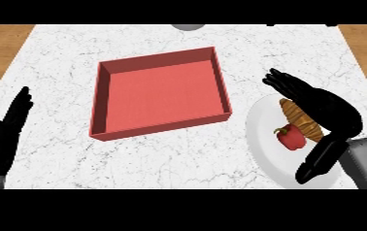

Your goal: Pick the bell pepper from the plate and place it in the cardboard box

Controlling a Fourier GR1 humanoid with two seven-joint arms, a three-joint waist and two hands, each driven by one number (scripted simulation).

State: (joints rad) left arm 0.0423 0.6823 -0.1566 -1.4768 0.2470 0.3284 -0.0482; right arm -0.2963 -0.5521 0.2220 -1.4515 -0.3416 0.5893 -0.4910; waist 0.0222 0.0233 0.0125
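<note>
A small red bell pepper (290, 137) with a green stem lies on a white plate (261, 142) at the right of the counter. Beside it on the plate rests a brown croissant (302, 120), partly hidden by my right hand (326, 109). That hand hovers over the plate, open, its fingers stretched toward the far left and its thumb hanging down on the near side of the pepper. Nothing is held in it. The red-brown cardboard box (162, 93), a shallow open tray, sits at the counter's middle, left of the plate. My left hand (14, 123) rests open at the left edge.
The counter top is white marble (179, 152) with wooden strips showing at both far corners. A grey round object (188, 26) peeks in at the far edge, behind the box.
</note>
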